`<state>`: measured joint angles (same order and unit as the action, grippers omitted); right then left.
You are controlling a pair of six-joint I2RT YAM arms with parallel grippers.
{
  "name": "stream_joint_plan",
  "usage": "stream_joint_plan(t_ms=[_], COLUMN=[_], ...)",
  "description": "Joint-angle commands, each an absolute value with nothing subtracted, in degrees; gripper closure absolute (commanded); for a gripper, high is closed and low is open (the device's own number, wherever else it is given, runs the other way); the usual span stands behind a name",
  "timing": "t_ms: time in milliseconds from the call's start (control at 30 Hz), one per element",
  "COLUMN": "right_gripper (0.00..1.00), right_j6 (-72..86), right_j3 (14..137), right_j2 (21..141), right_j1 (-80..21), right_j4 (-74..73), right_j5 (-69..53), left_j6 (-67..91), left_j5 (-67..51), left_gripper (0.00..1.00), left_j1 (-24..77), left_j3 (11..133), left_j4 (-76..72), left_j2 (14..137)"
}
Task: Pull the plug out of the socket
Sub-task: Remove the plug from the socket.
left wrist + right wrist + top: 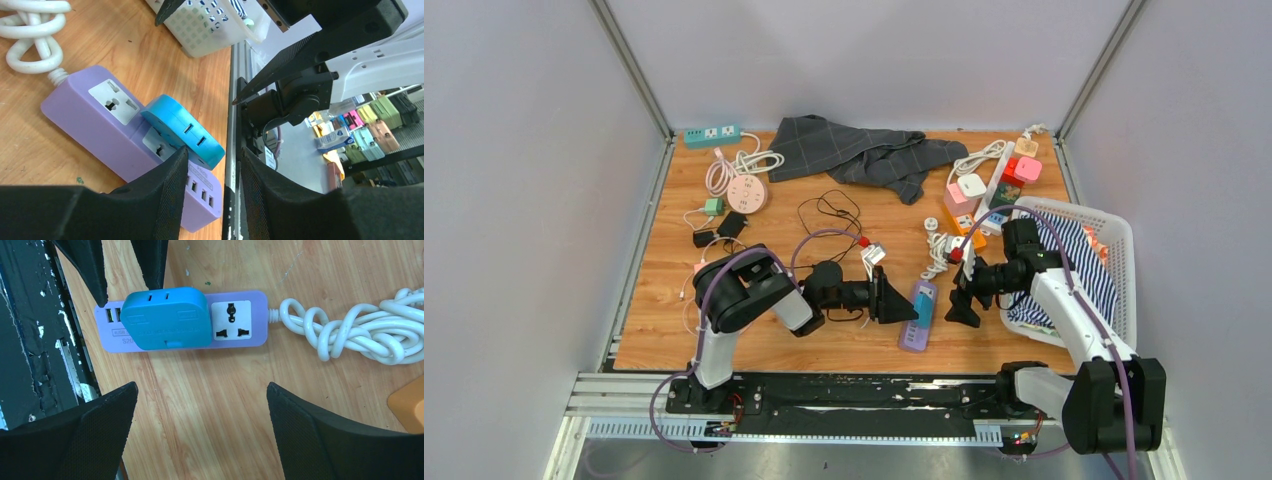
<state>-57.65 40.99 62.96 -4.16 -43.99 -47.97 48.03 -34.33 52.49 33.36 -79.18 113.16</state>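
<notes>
Left gripper (214,155) and right gripper (201,390) are spread, empty; one should pin the purple power strip (240,342), the other pinch the blue adapter plug (166,318), pulling straight.

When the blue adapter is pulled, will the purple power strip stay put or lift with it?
Probably lifts or slides: the purple power strip looks small and light, lying loose on the smooth wooden table. Its coiled white cord seems too floppy to anchor it.
</notes>
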Motion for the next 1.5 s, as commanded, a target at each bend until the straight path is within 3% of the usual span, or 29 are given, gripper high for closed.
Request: stream_joint_plan(t_ms=[0,333,667,967,1467], right_gripper=[0.00,0.00,0.00,0.00,0.02], right_j6=[-57.70,-55.08,-52.57,-54.62,-35.85], right_j3=[42.89,44.69,47.23,47.76,52.41], right_j2=[63.54,62.32,61.27,57.73,64.41], right_j1=[-4.93,-4.97,-4.97,-4.76,-3.45], right_j4=[-46.38,-47.96,-49.09,-47.96,-43.06], right_j5=[-48.99,-52.84,-53.83,-46.20,-52.97], left_j6=[46.93,46.52,41.37,38.69,38.35], left_j5=[-35.46,-34.48,-29.56,-27.67,-27.27], left_gripper=[0.55,0.53,0.52,0.51,0.50], left_j1=[53.41,53.96,53.96,53.96,54.14], left_j3=[33.99,34.45,35.37,35.57,34.69], left_j4=[-82.53,-81.45,-68.16,-64.78,-65.92], left_j2=[113.85,112.92,110.08,109.07,107.93])
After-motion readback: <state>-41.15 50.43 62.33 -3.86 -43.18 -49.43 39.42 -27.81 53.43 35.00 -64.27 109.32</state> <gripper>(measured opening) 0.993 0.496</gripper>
